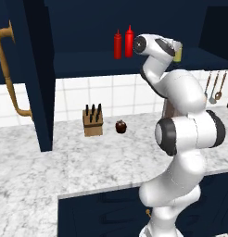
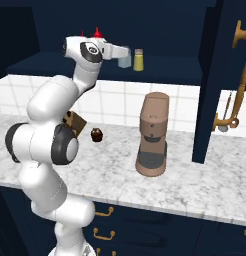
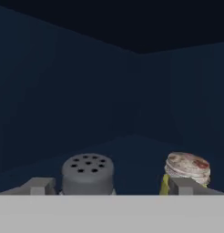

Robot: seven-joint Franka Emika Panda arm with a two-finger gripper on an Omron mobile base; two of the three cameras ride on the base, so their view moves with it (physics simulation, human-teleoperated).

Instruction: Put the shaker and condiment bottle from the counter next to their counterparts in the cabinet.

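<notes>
The pale blue-grey shaker (image 3: 88, 173) with its perforated grey cap stands on the cabinet shelf (image 1: 83, 62), inside the span of my gripper (image 3: 113, 185). The fingers (image 3: 38, 185) are spread wide and clear of its sides, so the gripper is open. Just to its right stands the yellowish shaker (image 3: 187, 166) with a mottled whitish and reddish-brown cap. In the right base view the blue-grey shaker (image 2: 125, 61) sits beside the yellowish shaker (image 2: 139, 60), under my gripper (image 2: 126, 54). Further left on the shelf, the brighter, taller condiment bottle (image 1: 129, 41) stands next to the darker red bottle (image 1: 117, 44).
The open cabinet door (image 1: 37, 74) with its brass handle (image 1: 7, 69) hangs over the marbled counter (image 1: 65, 157). On the counter are a knife block (image 1: 93, 121), a small dark red round object (image 1: 121, 126) and a brown coffee machine (image 2: 152, 134). Utensils (image 1: 213, 88) hang on the tiled wall.
</notes>
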